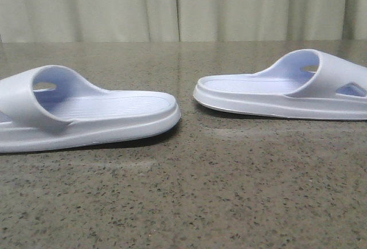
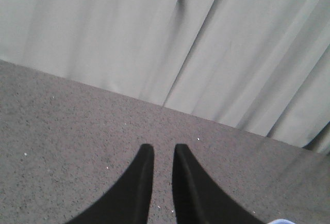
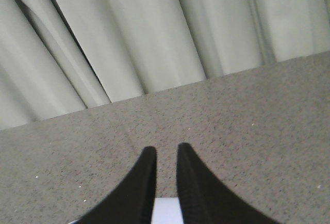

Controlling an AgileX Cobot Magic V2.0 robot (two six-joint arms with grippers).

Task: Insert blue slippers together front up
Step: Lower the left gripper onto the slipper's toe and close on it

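The two blue slippers are lying flat on their soles on the speckled stone table [image 1: 189,197], well apart from each other, with a bare strip of table between them. The left slipper [image 1: 86,114] is sitting at the left side of the front view with its strap toward the left edge and its open flat end pointing to the middle. The right slipper [image 1: 287,85] is sitting a bit farther back on the right, with its strap toward the right edge and its flat end also pointing to the middle. Both are showing their ribbed tops. In the left wrist view, the left pincer [image 2: 164,154] is hanging over the table with its two black fingers [image 2: 139,182] almost together, leaving only a thin gap, and it is holding nothing; a tiny pale blue bit of slipper [image 2: 282,221] is peeking in just beside it. In the right wrist view, the right pincer [image 3: 166,154] is looking the same, nearly closed and holding nothing, with a pale piece of slipper [image 3: 165,211] showing just under its fingers [image 3: 193,188]. A pale curtain [image 1: 183,5] is hanging behind the table.
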